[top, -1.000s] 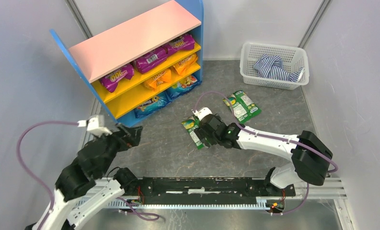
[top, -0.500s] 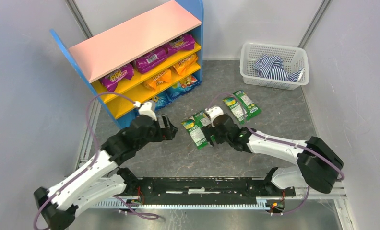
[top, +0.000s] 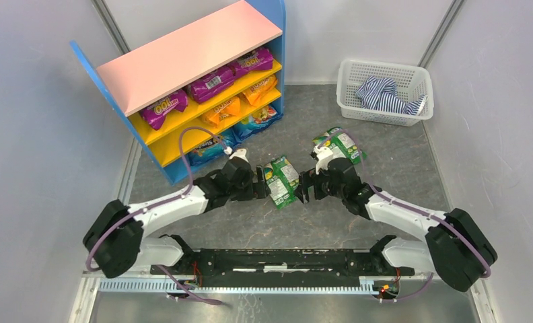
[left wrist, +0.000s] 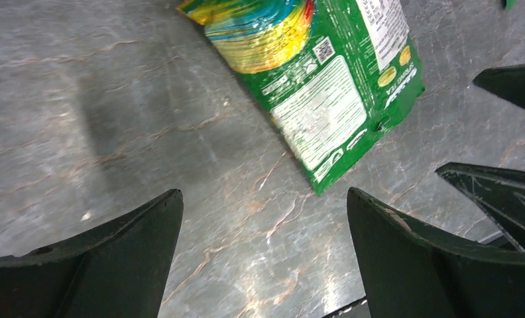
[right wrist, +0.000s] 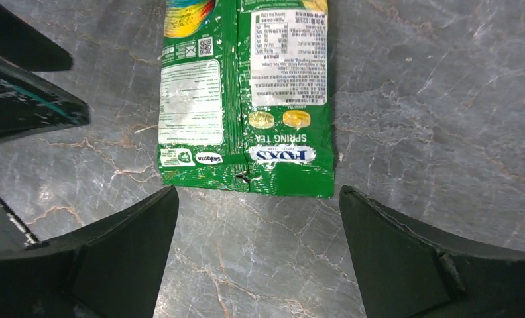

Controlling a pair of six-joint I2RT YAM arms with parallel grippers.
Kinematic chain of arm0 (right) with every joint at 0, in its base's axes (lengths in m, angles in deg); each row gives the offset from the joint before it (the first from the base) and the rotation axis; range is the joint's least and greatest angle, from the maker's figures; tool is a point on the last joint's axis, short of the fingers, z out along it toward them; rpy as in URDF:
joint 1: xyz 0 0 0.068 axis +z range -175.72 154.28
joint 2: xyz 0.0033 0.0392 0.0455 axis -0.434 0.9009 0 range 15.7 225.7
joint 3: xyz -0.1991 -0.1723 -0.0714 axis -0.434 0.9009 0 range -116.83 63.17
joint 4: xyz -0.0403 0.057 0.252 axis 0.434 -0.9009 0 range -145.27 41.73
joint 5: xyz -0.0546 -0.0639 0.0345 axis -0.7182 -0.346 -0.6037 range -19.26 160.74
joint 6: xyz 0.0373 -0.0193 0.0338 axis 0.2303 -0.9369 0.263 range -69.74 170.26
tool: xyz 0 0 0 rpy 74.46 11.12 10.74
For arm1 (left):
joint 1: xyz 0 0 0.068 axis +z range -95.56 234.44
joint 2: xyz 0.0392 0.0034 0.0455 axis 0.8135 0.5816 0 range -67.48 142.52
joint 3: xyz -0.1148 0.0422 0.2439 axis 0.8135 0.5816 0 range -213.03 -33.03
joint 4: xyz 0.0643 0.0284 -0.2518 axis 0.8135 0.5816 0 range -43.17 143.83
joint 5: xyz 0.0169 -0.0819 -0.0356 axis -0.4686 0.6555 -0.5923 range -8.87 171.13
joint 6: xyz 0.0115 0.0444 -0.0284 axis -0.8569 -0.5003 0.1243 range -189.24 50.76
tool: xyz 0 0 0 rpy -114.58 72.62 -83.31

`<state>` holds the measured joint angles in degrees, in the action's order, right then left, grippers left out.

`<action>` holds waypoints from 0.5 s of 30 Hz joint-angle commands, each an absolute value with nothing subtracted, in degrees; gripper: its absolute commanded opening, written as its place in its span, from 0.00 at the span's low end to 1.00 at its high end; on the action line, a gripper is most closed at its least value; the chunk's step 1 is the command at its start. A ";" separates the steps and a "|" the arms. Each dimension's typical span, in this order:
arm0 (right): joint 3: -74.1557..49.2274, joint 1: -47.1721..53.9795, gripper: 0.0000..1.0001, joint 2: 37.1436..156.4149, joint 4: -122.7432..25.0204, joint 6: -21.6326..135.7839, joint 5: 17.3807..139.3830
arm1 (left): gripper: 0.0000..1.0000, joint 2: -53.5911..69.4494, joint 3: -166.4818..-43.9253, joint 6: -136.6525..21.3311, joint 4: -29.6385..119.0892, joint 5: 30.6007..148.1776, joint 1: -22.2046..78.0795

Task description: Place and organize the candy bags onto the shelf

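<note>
The left jaws stand spread wide with nothing between them. Their two dark fingers [left wrist: 114, 258] frame only bare grey marbled desk [top: 250, 222]. The right jaws are parted just as wide and also hold nothing, with their fingers [right wrist: 412, 258] low over the desk.

The two sets of jaws face each other across one green candy bag [top: 282, 182], the left jaws at its left side and the right jaws at its right. Both are close to it, and the wrist views show a strip of desk between the fingers and the packet. The bag lies flat on the desk with its back side up, showing a centre seam, white print panels and the words "SPRING TEA". Its lower edge sits just ahead of the gap in the right jaws, while one lower corner points toward the gap in the left jaws.

The left arm [top: 163, 208] and the right arm [top: 405, 212] reach in from the near edge and meet near the middle of the desk.

Just beyond the right wrist lies more green packaging [top: 343, 142], partly covered by that wrist. Whether it is one packet or two is not clear.

At the far left stands the shelf [top: 190, 57]. Purple bags [top: 210, 82] are on its upper yellow board, orange bags [top: 222, 111] on the middle one and blue bags [top: 258, 116] on the lowest level. In the far right corner a white mesh basket [top: 348, 74] holds a striped cloth [top: 381, 93].
</note>
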<state>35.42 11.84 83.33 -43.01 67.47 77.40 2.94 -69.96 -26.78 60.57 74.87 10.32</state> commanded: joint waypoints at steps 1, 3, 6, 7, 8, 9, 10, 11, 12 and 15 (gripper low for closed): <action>39.83 7.76 0.98 84.52 -33.19 73.69 87.21 | 0.97 8.70 -72.16 -21.74 48.94 80.29 10.32; 41.23 6.19 0.98 85.41 -29.51 74.91 90.17 | 0.97 11.67 -72.61 -20.92 47.03 80.86 10.38; 40.75 4.67 0.98 88.11 -28.52 75.29 93.03 | 0.97 15.16 -73.08 -19.32 43.57 82.83 11.11; 40.71 4.25 0.98 88.94 -27.58 75.39 94.30 | 0.96 15.97 -72.98 -18.90 42.82 82.88 11.41; 40.46 3.99 0.98 89.54 -26.97 75.32 94.77 | 0.96 16.35 -72.77 -18.51 41.80 82.77 11.57; 39.99 3.72 0.96 90.16 -26.93 74.76 94.83 | 0.94 16.63 -72.64 -18.14 41.03 82.53 11.81; 39.07 3.61 0.96 90.59 -27.34 74.00 94.47 | 0.93 16.85 -72.53 -17.64 40.50 82.39 12.07; 38.16 3.62 0.96 91.09 -27.86 73.00 93.97 | 0.92 17.10 -72.25 -17.20 39.86 82.36 12.29; 36.89 3.63 0.95 91.91 -28.47 72.22 93.84 | 0.91 17.34 -72.00 -16.80 39.28 82.31 12.47; 33.76 3.62 0.93 94.42 -29.74 70.87 92.66 | 0.86 18.34 -71.09 -15.66 37.71 82.28 12.88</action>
<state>39.38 3.84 92.06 -31.69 73.33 92.13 17.23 -70.86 -19.44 43.74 81.69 12.15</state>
